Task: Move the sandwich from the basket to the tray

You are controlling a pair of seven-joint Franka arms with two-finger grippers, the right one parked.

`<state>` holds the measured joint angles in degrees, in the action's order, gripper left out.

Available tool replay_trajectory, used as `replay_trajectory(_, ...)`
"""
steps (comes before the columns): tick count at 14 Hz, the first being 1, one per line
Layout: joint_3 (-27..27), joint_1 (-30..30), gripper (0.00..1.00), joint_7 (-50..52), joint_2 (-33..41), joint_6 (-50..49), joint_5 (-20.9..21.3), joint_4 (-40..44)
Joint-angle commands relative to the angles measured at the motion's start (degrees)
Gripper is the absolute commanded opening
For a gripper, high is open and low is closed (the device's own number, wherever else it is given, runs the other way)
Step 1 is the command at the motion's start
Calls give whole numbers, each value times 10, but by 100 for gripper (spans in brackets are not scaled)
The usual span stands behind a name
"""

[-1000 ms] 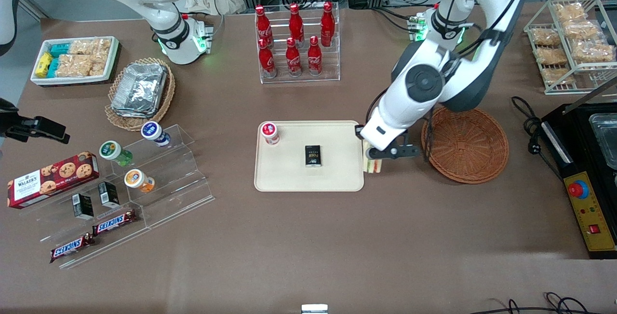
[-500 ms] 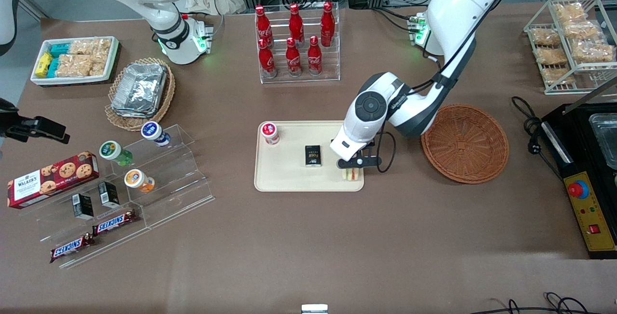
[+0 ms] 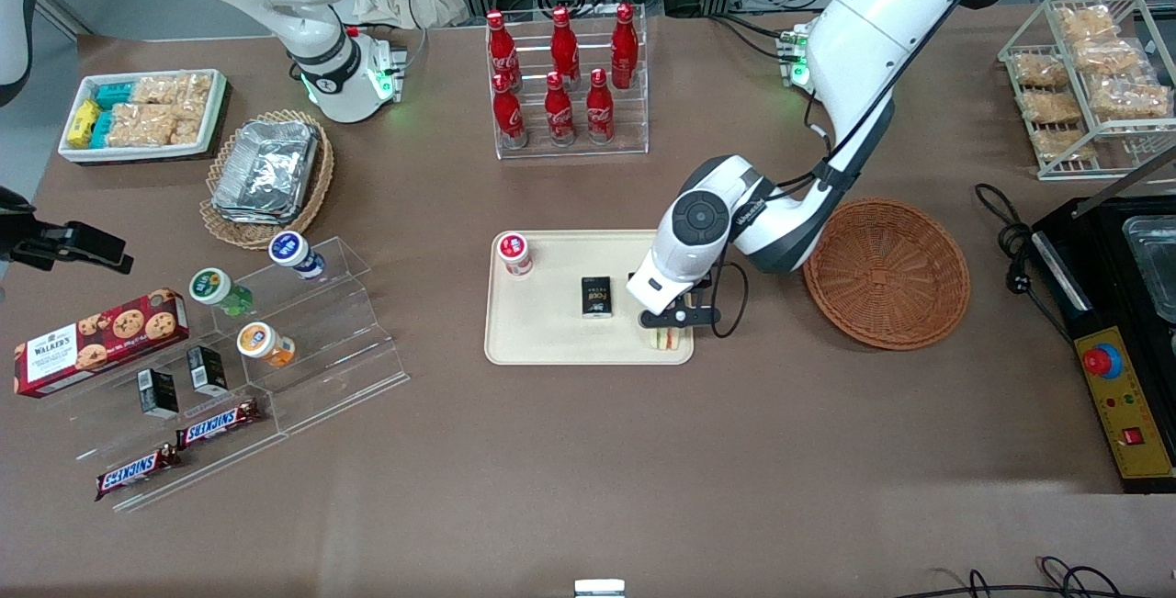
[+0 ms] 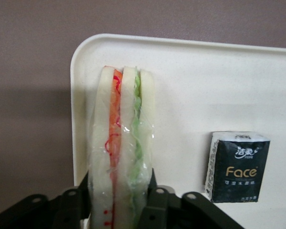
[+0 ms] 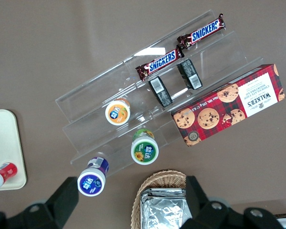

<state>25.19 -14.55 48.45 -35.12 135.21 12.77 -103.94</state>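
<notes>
Gripper (image 3: 673,322) with sandwich (image 4: 121,157) over tray (image 3: 542,341) corner

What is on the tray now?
On the tray: a red-capped bottle, a black packet, and the sandwich, gripped by the gripper. Whether it touches the tray is hidden.

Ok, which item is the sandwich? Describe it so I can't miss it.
Find the flat cream-beige rectangular plastic tray mid-table. At its corner nearest the round reddish-brown wicker basket, the left claw grips a pale bread wedge. Only it shows orange and green filling stripes.
</notes>
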Motion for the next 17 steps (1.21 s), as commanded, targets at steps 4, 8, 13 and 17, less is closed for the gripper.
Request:
replay_trajectory(4,-1,-1,100,110,48,-27,16,51)
replay_trajectory(8,-4,39,100,103,135,-159,11,88)
replay_trajectory(13,-85,51,100,-14,237,-220,-46,78)
replay_trajectory(17,-197,38,100,-244,326,-337,-109,70)
